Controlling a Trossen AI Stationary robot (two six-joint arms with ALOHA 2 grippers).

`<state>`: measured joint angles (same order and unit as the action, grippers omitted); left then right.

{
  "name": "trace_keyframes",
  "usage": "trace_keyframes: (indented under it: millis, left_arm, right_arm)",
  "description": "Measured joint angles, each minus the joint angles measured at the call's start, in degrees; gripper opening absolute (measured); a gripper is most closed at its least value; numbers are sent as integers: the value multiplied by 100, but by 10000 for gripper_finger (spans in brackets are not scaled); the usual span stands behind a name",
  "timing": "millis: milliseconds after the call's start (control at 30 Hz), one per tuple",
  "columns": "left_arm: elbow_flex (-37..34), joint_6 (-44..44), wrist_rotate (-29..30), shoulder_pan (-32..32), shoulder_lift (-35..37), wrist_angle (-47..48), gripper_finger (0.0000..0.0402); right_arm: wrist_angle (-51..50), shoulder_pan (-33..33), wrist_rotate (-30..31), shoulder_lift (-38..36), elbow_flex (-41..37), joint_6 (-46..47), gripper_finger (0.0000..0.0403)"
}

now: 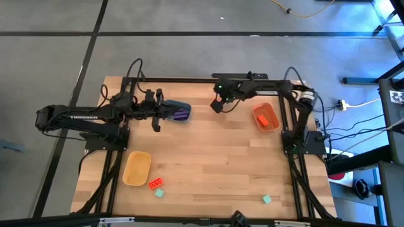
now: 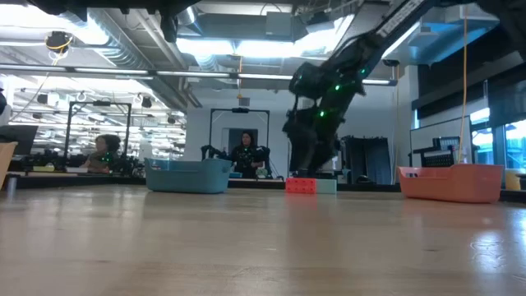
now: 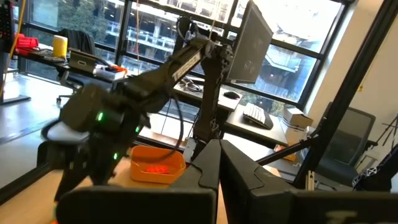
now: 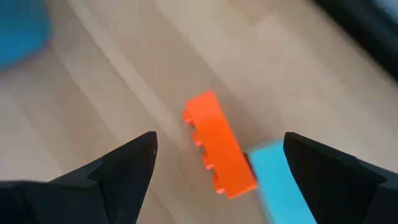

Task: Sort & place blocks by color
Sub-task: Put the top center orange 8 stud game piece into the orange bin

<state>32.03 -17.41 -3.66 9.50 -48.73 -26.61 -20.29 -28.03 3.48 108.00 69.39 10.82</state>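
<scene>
At the tabletop's [image 1: 214, 157] far middle an orange brick [image 4: 217, 152] lies flat, studs to one side, with a mint block [image 4: 277, 180] touching one end; both sit between the blue and orange tubs, and a second mint block [image 1: 267, 199] lies well apart along the near edge. The right wrist view frames the brick between the right pincer's [image 1: 218, 106] widely released fingers [image 4: 124, 162], its long axis running roughly across the line between them, a little skewed, so a squeeze would likely fall on its long sides. The pincer itself hangs right over the brick, raised above the far middle of the tabletop, so the brick lies just beneath it. The left pincer [image 1: 163, 113], clenched on nothing visible, waits farther back by the blue tub [image 1: 172, 107] of purple blocks [image 1: 182, 115], farther from the brick. On the far right, the orange tub [image 1: 259, 108] holds a red brick [image 1: 266, 120].
</scene>
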Motion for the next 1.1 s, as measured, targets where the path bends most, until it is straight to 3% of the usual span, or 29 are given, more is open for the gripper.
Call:
trace_keyframes:
  millis: [233,333,467,600,700,900,1100]
  left_arm:
    - [0,-43,13,0,0,0,0]
    - [0,-52,13,0,0,0,0]
    - [0,-52,89,0,0,0,0]
    - [0,-48,169,2,0,0,0]
    - [0,-46,169,0,0,0,0]
    - [0,-45,173,1,0,0,0]
    - [0,-50,165,1,0,12,0]
  right_arm:
    - [92,7,86,437,173,-339,347]
    - [42,7,132,451,173,-414,323]
    - [-17,7,153,451,173,-576,255]
    - [-198,24,116,451,170,-745,158]
    - [-338,22,-217,378,170,-888,94]
    - [-467,25,-978,-341,125,-1283,96]
    - [-81,227,-1193,-1954,-754,-1090,96]
